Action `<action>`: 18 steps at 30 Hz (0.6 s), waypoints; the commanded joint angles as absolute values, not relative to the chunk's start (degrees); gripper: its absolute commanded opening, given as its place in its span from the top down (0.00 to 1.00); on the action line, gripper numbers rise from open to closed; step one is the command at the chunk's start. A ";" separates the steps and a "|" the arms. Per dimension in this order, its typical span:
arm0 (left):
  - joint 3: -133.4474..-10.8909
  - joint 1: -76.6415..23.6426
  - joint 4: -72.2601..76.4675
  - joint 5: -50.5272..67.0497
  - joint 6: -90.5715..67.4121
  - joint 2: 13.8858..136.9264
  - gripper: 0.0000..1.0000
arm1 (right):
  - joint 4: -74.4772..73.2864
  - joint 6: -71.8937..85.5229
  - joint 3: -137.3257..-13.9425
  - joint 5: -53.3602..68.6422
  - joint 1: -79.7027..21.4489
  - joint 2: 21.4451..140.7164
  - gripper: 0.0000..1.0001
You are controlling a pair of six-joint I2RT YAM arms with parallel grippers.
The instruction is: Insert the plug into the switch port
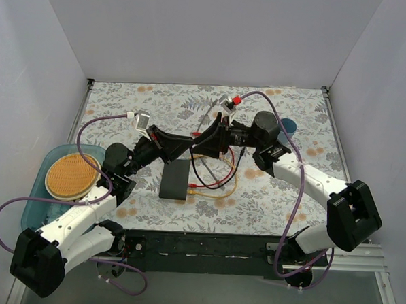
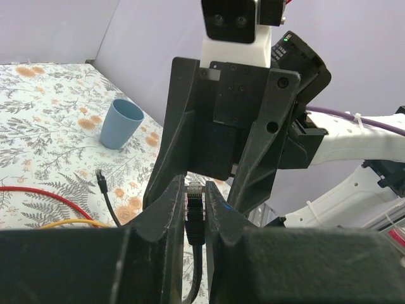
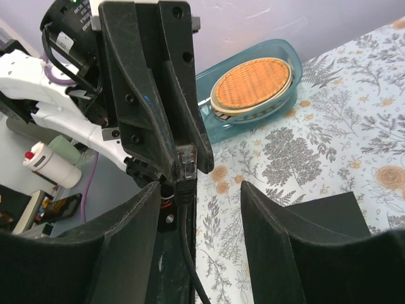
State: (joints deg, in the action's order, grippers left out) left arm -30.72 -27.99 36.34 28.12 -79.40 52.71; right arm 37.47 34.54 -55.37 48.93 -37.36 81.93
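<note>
The left end effector [image 2: 195, 190] pinched the plug [image 2: 195, 215]; the right end effector [image 3: 199, 190] gaped nearby. The switch [image 1: 175, 178] lay well apart, so insertion was not yet done.

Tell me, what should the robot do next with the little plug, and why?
Probably close the right gripper on the plug: the left gripper pinches it in midair, and the right's open jaws sit either side of it.

The tabletop [image 1: 164, 106] shows grey leaves and orange flowers; the box [image 1: 175, 178] and plug [image 2: 195, 209] are black, the cup [image 2: 121, 123] blue.
</note>
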 commanded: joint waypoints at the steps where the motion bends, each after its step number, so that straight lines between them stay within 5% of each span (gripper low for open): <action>1: -30.41 -28.12 37.71 28.74 -79.45 51.42 1.00 | 40.17 34.98 -56.34 51.94 -38.41 83.32 0.41; 8: -30.59 -28.12 37.53 28.92 -79.45 50.80 1.00 | 39.81 34.63 -56.43 52.30 -39.02 83.50 0.47; 13: -30.67 -28.12 37.62 29.18 -79.45 50.80 1.00 | 42.71 36.73 -55.64 52.30 -39.02 83.50 0.63; 18: -30.85 -28.12 37.35 29.53 -79.19 50.80 1.00 | 46.13 38.76 -55.63 52.47 -39.02 83.76 0.64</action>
